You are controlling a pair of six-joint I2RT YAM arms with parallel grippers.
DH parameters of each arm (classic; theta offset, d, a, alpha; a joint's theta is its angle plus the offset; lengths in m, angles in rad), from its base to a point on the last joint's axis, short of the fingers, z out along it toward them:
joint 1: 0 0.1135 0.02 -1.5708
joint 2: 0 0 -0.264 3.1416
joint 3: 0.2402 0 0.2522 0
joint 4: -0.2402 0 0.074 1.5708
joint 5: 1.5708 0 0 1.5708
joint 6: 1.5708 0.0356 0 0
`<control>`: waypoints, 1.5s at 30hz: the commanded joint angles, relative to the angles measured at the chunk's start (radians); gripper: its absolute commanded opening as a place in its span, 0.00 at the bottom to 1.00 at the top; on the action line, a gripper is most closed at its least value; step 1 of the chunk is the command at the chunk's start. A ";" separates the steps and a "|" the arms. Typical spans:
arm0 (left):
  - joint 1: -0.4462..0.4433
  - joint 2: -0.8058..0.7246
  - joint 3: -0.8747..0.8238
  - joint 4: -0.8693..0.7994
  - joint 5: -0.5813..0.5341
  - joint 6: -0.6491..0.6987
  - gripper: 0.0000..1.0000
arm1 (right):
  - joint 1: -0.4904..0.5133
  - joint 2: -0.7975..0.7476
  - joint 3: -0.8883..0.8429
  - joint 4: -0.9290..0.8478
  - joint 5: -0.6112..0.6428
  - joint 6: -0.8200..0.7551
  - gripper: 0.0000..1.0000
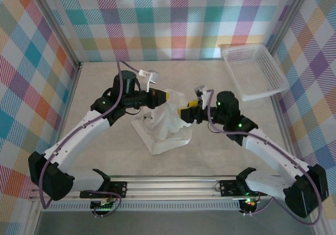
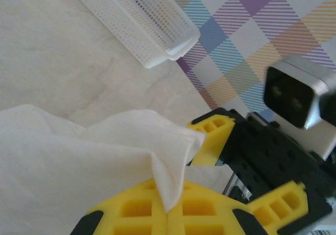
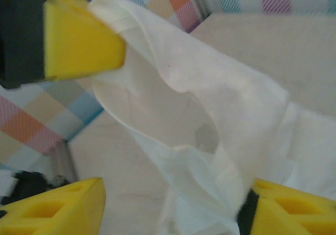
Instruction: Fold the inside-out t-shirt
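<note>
1. The inside-out t-shirt (image 1: 164,130) sits as a crumpled heap about the middle of the table (image 1: 210,159). Its lower folds rest on the surface and an upper flap is raised between the two arms.
2. The left gripper (image 2: 167,206) has its jaws together, clamped on a hemmed corner of the fabric. The cloth runs out of the pinch and fans away in loose folds.
3. The right gripper (image 3: 173,211) has its jaws well apart. Fabric drapes through the gap, but neither finger presses on it, so I judge there is no grip on this side.
4. Handling, judged from the drape: the shirt looks thin, light and entirely limp. It sags under its own weight, bunches and doubles over itself. It is not fragile, but a single layer could slip out of a shallow pinch, and a deep bite could catch two layers at once.
5. Where to take hold: the hems and seams are thicker and give the fingers something firmer than plain cloth. For the right side, a second hem point apart from the left pinch should let the pair spread the shirt flat.
6. Risk: lifting from one point alone leaves the shirt hanging as a twisted rope.
7. A white lattice basket (image 1: 254,70) stands at the far right corner of the table, well apart from the shirt.
</note>
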 commanded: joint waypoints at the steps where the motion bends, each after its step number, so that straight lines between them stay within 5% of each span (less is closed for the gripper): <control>1: 0.009 0.003 0.006 -0.015 0.035 -0.011 0.00 | 0.016 0.014 -0.044 0.135 0.287 -0.294 0.69; 5: 0.009 0.006 0.016 -0.018 0.055 -0.008 0.00 | 0.017 0.111 0.004 0.167 0.350 -0.468 0.81; 10: 0.009 0.007 0.016 -0.013 0.062 0.000 0.00 | 0.017 0.282 0.159 0.112 0.372 -0.363 0.81; 11: 0.009 0.006 0.017 -0.023 0.056 0.006 0.00 | 0.015 0.307 0.187 0.094 0.344 -0.355 0.77; 18: 0.030 -0.055 0.004 -0.159 -0.143 0.053 0.00 | -0.047 0.248 0.334 -0.023 0.094 -0.107 0.01; 19: 0.041 -0.064 -0.002 -0.156 -0.140 0.052 0.00 | -0.079 0.226 0.359 -0.026 0.062 -0.046 0.00; 21: 0.050 -0.080 -0.006 -0.133 -0.105 0.053 0.00 | -0.132 0.193 0.403 -0.006 -0.002 0.046 0.00; 25: 0.026 -0.070 -0.024 0.076 0.171 0.018 0.00 | -0.158 0.186 0.494 0.001 -0.093 0.090 0.00; 29: -0.083 -0.018 0.004 0.064 0.208 0.091 0.07 | -0.158 0.191 0.494 -0.039 -0.070 0.098 0.00; 33: -0.099 -0.021 -0.054 0.162 0.208 0.053 0.53 | -0.160 0.073 0.304 -0.170 0.233 0.143 0.16; 39: -0.095 -0.153 -0.099 0.231 0.019 0.070 0.67 | -0.160 -0.467 -0.123 -0.507 0.861 0.579 0.51; 42: -0.083 -0.136 -0.091 0.148 -0.201 0.076 0.69 | -0.160 -0.643 -0.235 -0.334 0.850 0.437 0.60; 45: -0.020 -0.023 -0.017 -0.084 -0.422 -0.015 0.69 | -0.161 -0.477 -0.175 -0.284 0.689 0.310 0.68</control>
